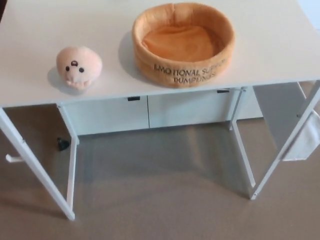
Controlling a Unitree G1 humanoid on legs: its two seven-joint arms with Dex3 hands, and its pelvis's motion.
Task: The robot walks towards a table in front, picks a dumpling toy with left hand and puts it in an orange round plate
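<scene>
No fingers, no hands, no arms anywhere in the head view; finger state impossible to tell.

Nearest the left front edge of the white table (280, 55): a pale pink dumpling toy (79, 66), round, upside down, small dark eyes and mouth facing the near side, resting on the tabletop with a soft shadow on its left. To its right, well apart and not touching: an orange round plate (183, 44), a soft plush ring with a raised padded wall and a flat orange bottom, nothing inside. Black lettering on the near wall of the ring, reading roughly "EMOTIONAL SUPPORT DUMPLINGS", partly curved out of sight at the right.

Under the tabletop, further back: a white cabinet (150, 111) with two doors side by side, dark marks at the top of each, mostly hidden by the table edge. White table legs (37, 172) slanting down to a grey-brown floor (160, 200) at left and right. A small black object (62, 144) on the floor near the left legs, too small to identify. At the far right, a white panel (302, 142) hanging beside the right leg.
</scene>
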